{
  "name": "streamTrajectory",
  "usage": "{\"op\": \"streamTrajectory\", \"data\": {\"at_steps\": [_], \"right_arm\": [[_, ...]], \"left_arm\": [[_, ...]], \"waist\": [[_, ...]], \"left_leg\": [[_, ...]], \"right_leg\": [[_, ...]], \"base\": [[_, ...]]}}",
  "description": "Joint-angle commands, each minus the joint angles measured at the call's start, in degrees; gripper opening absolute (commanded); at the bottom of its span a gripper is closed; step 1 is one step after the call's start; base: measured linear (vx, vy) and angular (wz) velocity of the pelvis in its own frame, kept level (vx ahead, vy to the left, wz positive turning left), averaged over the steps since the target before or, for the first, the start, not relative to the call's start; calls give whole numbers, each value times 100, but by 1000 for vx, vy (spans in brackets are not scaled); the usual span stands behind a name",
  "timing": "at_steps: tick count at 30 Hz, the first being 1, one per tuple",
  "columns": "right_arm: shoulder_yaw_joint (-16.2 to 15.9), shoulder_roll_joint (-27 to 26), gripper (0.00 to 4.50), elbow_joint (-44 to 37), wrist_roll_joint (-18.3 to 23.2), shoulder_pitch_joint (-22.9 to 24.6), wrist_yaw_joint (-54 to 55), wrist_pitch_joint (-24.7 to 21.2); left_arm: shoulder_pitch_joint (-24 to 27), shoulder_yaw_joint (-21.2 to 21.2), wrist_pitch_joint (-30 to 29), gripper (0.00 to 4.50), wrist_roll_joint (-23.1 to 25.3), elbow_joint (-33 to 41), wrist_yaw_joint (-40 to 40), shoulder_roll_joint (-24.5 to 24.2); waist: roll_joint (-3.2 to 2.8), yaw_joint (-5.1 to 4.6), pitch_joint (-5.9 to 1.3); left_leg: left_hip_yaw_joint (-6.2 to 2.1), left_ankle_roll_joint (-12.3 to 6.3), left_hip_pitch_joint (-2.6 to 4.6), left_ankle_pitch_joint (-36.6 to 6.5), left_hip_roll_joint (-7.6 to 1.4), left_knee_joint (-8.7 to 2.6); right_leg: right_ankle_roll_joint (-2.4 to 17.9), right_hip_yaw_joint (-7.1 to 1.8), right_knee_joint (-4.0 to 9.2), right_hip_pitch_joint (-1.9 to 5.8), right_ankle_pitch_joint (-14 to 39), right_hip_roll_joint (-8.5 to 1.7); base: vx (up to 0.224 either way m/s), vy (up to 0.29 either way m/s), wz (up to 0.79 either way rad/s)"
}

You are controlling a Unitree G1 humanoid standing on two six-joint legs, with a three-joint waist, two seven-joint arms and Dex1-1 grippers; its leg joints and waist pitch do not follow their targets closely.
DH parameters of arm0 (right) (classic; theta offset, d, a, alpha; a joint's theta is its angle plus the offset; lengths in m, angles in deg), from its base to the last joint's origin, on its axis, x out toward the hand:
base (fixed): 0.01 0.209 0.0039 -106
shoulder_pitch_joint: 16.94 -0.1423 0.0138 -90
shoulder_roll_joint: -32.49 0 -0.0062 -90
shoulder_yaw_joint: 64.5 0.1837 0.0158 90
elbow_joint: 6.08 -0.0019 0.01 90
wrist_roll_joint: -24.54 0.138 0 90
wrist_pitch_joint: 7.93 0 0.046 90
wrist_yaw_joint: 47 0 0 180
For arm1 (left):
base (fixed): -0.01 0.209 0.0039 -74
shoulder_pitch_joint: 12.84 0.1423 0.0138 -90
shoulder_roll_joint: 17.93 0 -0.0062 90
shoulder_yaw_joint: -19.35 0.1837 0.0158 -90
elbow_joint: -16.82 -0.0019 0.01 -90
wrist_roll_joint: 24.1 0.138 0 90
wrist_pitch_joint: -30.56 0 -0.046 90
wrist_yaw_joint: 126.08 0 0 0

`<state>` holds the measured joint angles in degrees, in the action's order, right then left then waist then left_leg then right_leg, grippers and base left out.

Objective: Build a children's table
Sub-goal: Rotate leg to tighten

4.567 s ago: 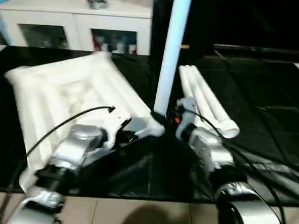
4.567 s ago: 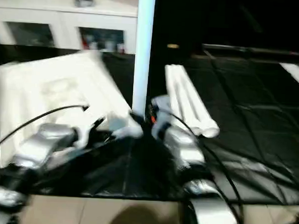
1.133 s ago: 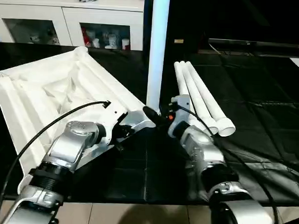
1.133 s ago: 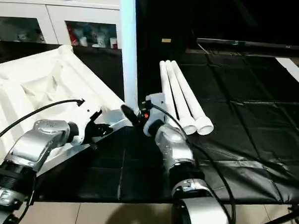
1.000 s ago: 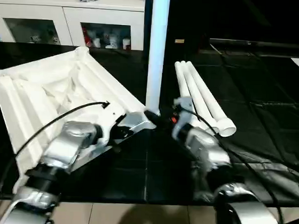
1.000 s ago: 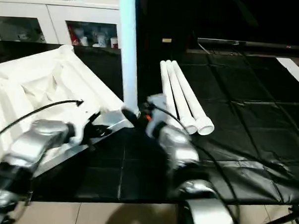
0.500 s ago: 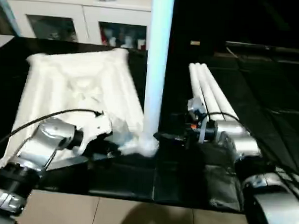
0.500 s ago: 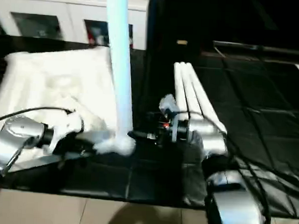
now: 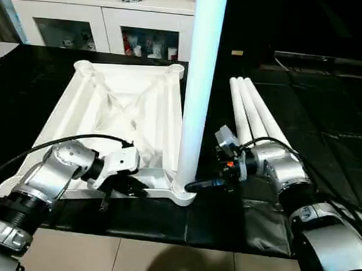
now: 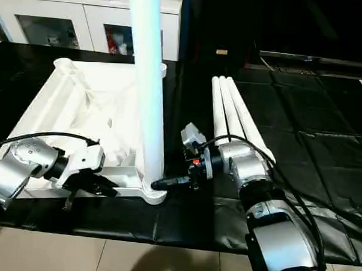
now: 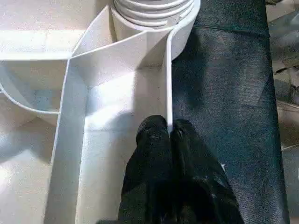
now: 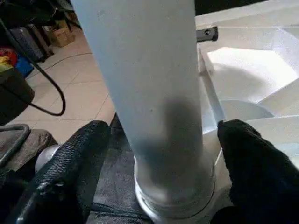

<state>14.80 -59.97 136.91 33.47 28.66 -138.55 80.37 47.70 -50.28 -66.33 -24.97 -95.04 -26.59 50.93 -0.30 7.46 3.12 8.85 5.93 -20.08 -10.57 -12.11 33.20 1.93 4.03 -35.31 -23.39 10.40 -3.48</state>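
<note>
The white tabletop lay upside down on the black mat, ribbed underside facing up, its rounded corner sockets showing at the far edge. And there it was: one leg stood upright in the near corner socket, the corner closest to the robot's right arm, rising straight up past the top of the head view. In the left wrist view the ringed foot of that leg sat seated in the socket.

The left pincer was down at the near rim of the tabletop, its two black fingers pressed together on the thin white edge wall that runs toward the socket, one finger on each side of it. From the head view the left pincer sat low, just beside the socket.

The right pincer came in from the other side, level with the base of the upright leg. Its fingers stood wide apart, one on either side of the leg, with a gap showing between each finger and the tube, so nothing was gripped there.

Three spare legs lay side by side on the mat to the right of the tabletop, touching one another, behind the right forearm. A white glass-door cabinet stood at the back.
</note>
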Motion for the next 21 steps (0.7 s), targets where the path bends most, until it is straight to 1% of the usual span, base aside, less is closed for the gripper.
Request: {"op": "streamTrajectory", "data": {"at_steps": [1,2,5,6,7,12,15,16,19,21], "right_arm": [[-94,13,358,12,64,-95,-95,44],[-113,14,333,10,80,-90,-95,45],[-161,19,322,12,119,-77,-95,49],[-183,20,300,23,134,-78,-95,53],[-193,10,300,41,143,-78,-95,67],[-218,-15,254,42,168,-66,-95,64],[-256,-23,244,25,206,-50,-95,58],[-263,-27,223,19,231,-40,-95,47],[-180,-71,212,-28,318,14,-95,-33],[-36,-133,206,-185,400,152,-95,-215]], "left_arm": [[-99,180,124,0,101,-37,-178,17],[-107,181,138,0,101,-55,-179,25],[-115,172,166,0,105,-88,-181,38],[-113,169,191,0,106,-103,-184,35],[-107,160,224,0,108,-128,-177,27],[-123,130,269,0,112,-219,-132,50],[-127,110,279,0,97,-269,-101,69],[-126,93,261,0,83,-289,-80,82],[-123,22,172,0,61,-339,54,129],[-125,-120,-89,0,41,-406,358,203]], "waist": [[-40,-23,-405],[-43,-22,-402],[-33,-13,-406],[-32,-11,-403],[-29,-10,-406],[-21,15,-412],[-20,20,-411],[-26,21,-414],[-5,25,-417],[-11,33,-413]], "left_leg": [[54,-250,7,-949,-118,-349],[53,-246,8,-966,-122,-351],[53,-241,8,-953,-123,-350],[53,-240,9,-959,-125,-350],[56,-244,7,-945,-122,-347],[60,-266,14,-878,-125,-341],[60,-264,11,-876,-122,-342],[59,-260,11,-877,-124,-342],[65,-266,8,-841,-119,-336],[67,-266,14,-854,-123,-334]], "right_leg": [[1385,-260,340,342,852,-420],[1373,-261,344,339,895,-421],[1356,-263,342,338,901,-422],[1354,-262,343,335,916,-422],[1348,-264,341,336,907,-419],[1341,-265,332,326,856,-418],[1331,-263,329,327,860,-414],[1330,-263,328,329,857,-418],[1331,-264,324,332,817,-415],[1326,-269,329,323,852,-420]], "base": [[0,0,0],[0,0,0],[0,0,0],[0,0,0],[0,0,0],[0,0,0],[0,0,0],[0,0,0],[0,0,0],[0,0,0]]}}
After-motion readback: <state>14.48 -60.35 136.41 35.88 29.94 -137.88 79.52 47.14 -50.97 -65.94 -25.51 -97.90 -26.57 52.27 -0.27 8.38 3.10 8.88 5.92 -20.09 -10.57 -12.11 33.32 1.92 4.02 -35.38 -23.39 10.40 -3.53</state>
